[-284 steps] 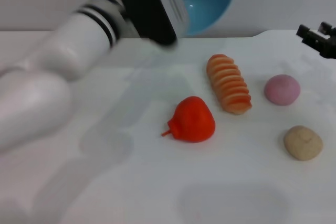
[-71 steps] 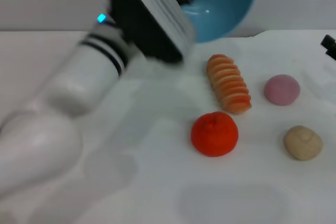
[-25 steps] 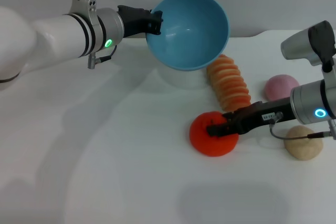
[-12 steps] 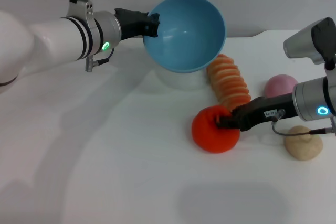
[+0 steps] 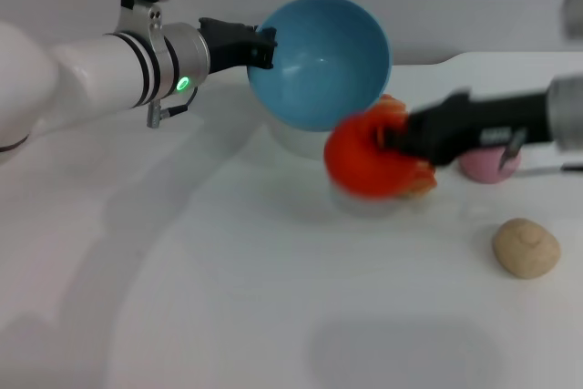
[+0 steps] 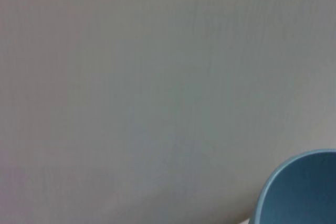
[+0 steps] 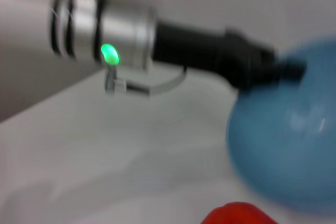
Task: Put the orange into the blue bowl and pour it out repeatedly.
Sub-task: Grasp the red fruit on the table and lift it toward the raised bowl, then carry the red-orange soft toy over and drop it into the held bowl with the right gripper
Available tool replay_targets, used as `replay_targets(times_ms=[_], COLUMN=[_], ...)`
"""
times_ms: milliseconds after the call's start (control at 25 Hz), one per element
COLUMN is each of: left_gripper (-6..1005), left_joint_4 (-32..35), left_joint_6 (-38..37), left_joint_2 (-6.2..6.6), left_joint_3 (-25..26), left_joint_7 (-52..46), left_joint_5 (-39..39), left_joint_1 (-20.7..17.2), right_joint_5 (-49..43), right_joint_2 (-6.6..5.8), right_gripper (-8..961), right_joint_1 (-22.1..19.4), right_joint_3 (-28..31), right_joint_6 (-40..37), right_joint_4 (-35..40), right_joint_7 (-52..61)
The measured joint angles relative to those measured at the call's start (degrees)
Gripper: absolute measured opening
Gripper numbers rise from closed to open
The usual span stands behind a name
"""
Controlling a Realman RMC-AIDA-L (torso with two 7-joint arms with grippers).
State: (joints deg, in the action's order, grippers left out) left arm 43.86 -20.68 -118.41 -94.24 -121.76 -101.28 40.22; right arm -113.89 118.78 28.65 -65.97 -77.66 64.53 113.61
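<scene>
Smooth glossy plastic blue bowl (image 5: 321, 61); soft matt orange (image 5: 360, 158).

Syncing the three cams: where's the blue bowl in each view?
Head view: blue bowl, top centre, held at its rim by the left hand, tilted toward the camera.
Left wrist view: only a rim slice, lower right corner.
Right wrist view: right side, above the orange.
Shared landmark: the bowl itself.
</scene>
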Motion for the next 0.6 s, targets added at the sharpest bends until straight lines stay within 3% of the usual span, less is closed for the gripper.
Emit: replay_targets(times_ms=[240, 440, 600], left_gripper=[-1, -1, -1], left_joint_4=[1.2, 1.3, 1.6], left_joint_6=[-2.6, -3.1, -3.3], left_joint_2=[0.07, 0.05, -0.04], left_joint_3=[-2.8, -4.1, -5.7], left_joint_7=[-0.8, -1.1, -1.1], left_joint_5=[0.1, 0.0, 0.2], left_joint_1=[-0.4, -0.6, -0.9], right_joint_5=[4.2, 5.1, 4.7], right_joint_2=[-0.24, -0.23, -0.27], right_gripper=[75, 27, 28], right_joint_1=[0.1, 0.7, 2.9], right_joint_3=[7.2, 8.6, 9.2], right_joint_6=[-4.6, -4.5, -3.9], right_joint_4=[9.6, 9.6, 4.2], right_joint_7=[3.3, 3.4, 3.4])
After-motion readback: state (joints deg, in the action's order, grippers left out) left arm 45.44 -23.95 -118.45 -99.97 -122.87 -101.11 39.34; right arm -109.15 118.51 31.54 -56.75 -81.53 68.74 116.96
